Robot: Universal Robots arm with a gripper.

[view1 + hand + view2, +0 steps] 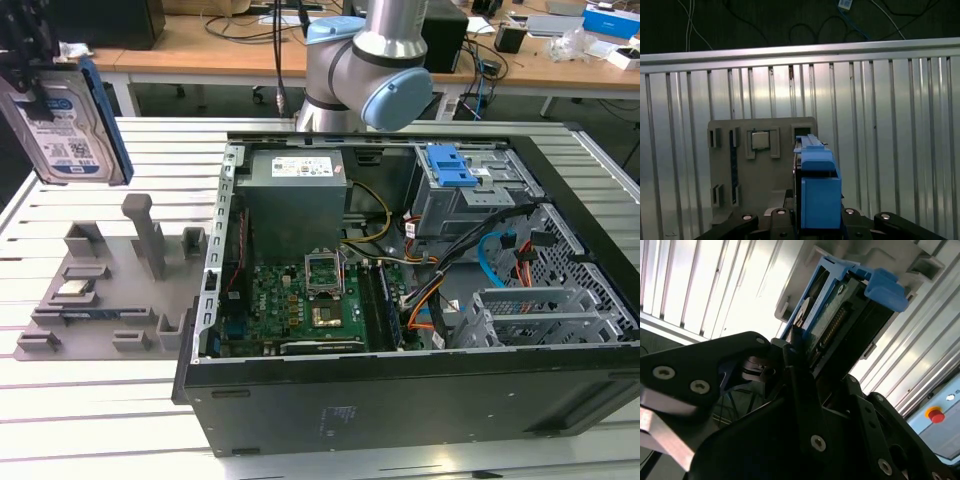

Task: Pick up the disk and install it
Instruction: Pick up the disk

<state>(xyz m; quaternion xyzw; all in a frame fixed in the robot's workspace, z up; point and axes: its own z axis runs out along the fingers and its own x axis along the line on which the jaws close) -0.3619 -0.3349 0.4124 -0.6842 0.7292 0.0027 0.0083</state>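
The disk [68, 135], a silver hard drive with a blue-and-white label in a blue bracket, hangs upright in the air at the exterior view's far left, above the grey fixture tray [110, 300]. My gripper [32, 85] is shut on its upper part, black fingers against the labelled face. In the second wrist view the disk [840, 320] sticks out beyond the black fingers [795, 385] of the gripper [800, 357]. In the first wrist view I see the disk [817, 190] edge-on, blue bracket towards the camera, over the tray [740, 200], with the gripper [815, 225] around it.
An open computer case [215, 400] lies at the exterior view's right, with a grey power supply [295, 195], a motherboard [300, 300] and a drive cage with a blue latch [455, 165]. A small silver chip [75, 290] sits on the tray. The arm's base [365, 60] stands behind the case.
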